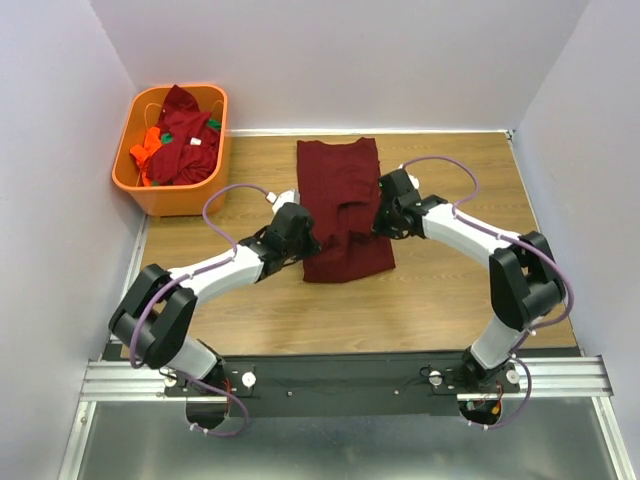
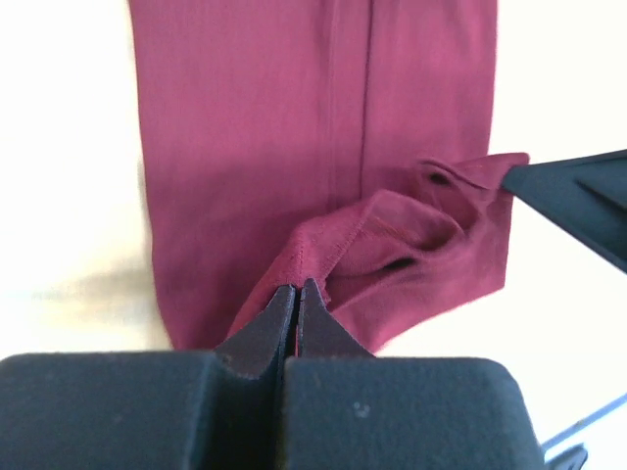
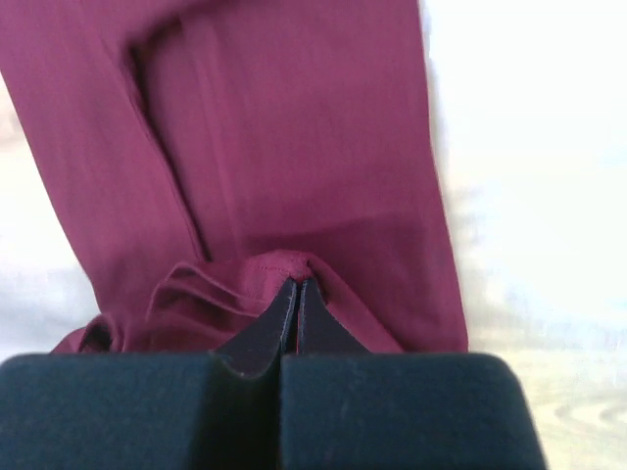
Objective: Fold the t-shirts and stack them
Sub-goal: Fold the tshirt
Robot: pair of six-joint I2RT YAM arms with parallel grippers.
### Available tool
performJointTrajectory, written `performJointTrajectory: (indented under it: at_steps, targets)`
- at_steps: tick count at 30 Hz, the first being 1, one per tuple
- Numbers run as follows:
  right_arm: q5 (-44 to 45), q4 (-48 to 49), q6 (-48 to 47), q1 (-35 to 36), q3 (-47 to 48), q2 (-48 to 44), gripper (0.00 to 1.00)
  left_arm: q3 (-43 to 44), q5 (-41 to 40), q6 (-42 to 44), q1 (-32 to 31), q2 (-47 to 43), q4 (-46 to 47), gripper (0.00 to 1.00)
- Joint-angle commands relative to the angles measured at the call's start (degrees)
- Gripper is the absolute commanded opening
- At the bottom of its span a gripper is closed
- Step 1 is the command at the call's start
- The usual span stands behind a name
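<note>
A dark maroon t-shirt [image 1: 338, 185] lies in the middle of the wooden worktop [image 1: 450, 300], folded into a long narrow band that runs away from the arm bases. Its far part lies flat and smooth, and in the left wrist view a seam runs along its length. Across the nearer part the cloth is bunched into a raised, creased ridge with shadowed pockets under it. The left fingers [image 2: 293, 300] are pressed together on a hemmed fold at the left end of that ridge, the cloth rising up to their tips. The right fingers [image 3: 301, 294] are pressed together in the same way on a stitched fold at the right edge of the band — their dark tip also shows at the right side of the left wrist view, touching a lifted corner of cloth. Both arms reach inward from either side of the shirt. Well apart, at the far left corner, stands an orange plastic basket [image 1: 131, 181] holding more t-shirts [image 1: 182, 150] in a heap — mostly maroon, with orange and green showing.
</note>
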Motion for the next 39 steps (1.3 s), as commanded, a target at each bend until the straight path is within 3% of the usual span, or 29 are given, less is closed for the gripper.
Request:
performJointTrajectory:
  at_steps: [1,13,26,39]
  targets:
    - [5.1,1.7,-1.7,-2.1,6.1,5.1,0.01,4.6,-3.0,1.0,2.2,3.4,2.9,0.00]
    - [-0.5,4.1,-3.1,-9.4,10.8,10.4,0.01,10.7,-1.8,2.4,8.1,10.8,3.5,0.00]
    - [-4.8,5.1,-3.3,-10.8,17.9,15.6,0.01,15.4,0.2,4.3,11.3,15.0,3.5,0.00]
    - [-7.0,5.1,-2.5,-13.5,25.6,22.2,0.01,26.3,5.3,9.3,14.7,24.0,3.2,0.00]
